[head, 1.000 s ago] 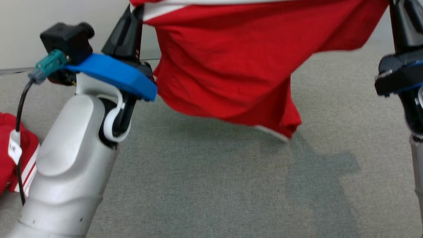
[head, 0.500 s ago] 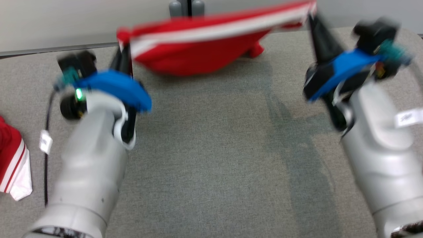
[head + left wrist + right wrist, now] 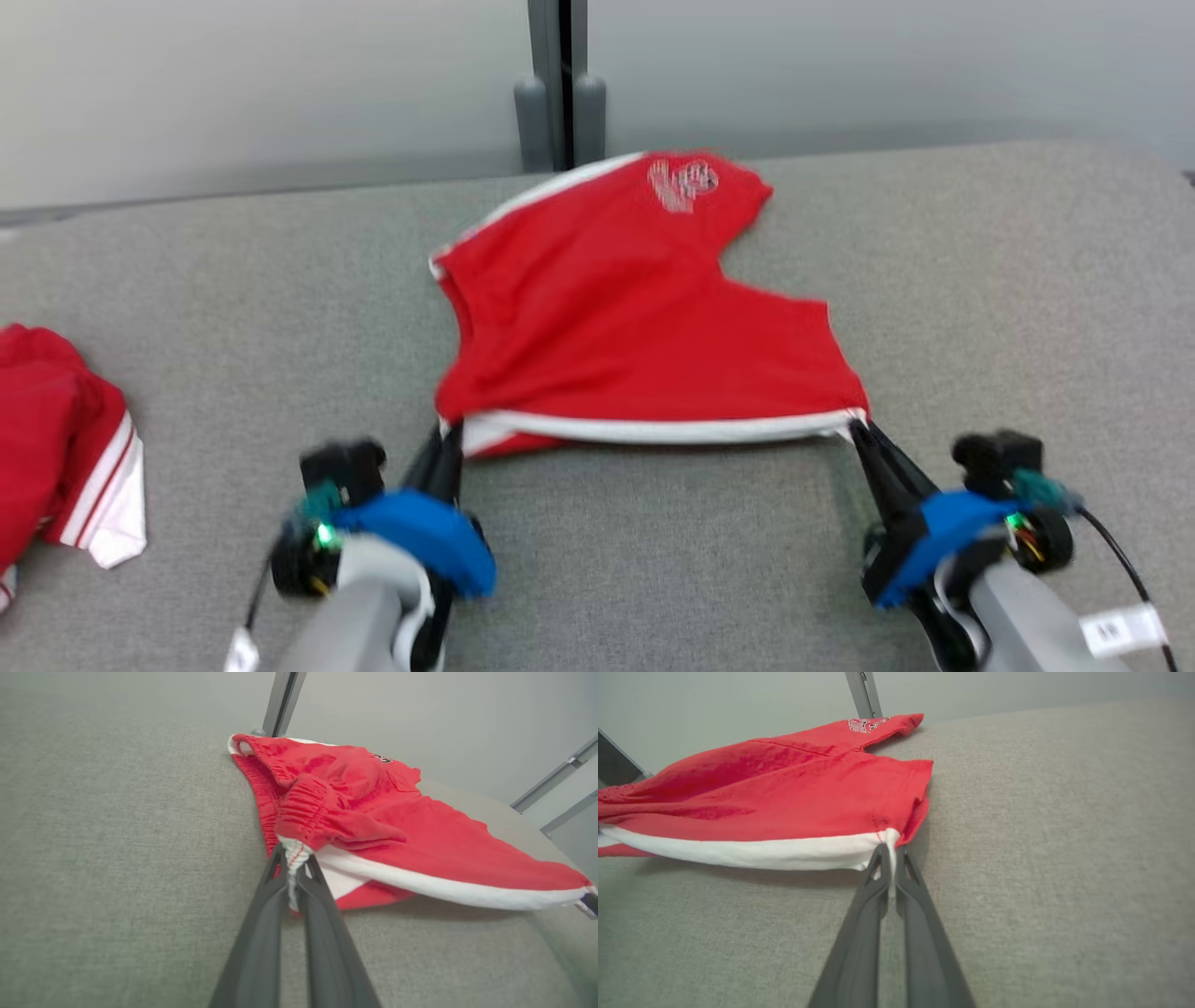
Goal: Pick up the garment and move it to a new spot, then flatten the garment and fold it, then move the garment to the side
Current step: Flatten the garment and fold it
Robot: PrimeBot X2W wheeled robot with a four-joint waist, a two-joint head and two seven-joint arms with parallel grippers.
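Note:
The garment (image 3: 635, 317) is a pair of red shorts with a white stripe, spread across the middle of the grey table (image 3: 653, 560), its far leg bearing a white logo. My left gripper (image 3: 448, 437) is shut on its near left corner, pinching the white trim and elastic waistband (image 3: 293, 851). My right gripper (image 3: 857, 429) is shut on the near right corner (image 3: 888, 847). The white-striped near edge stretches taut between the two grippers, slightly off the surface, while the far part lies on the table.
A second red and white garment (image 3: 56, 448) lies crumpled at the table's left edge. A grey wall with a vertical post (image 3: 560, 84) runs behind the table's far edge.
The garment, hanging high in the air a second ago, has come down onto the table and been drawn toward me. Both grippers have dropped low and kept their hold. The camera has tilted too.

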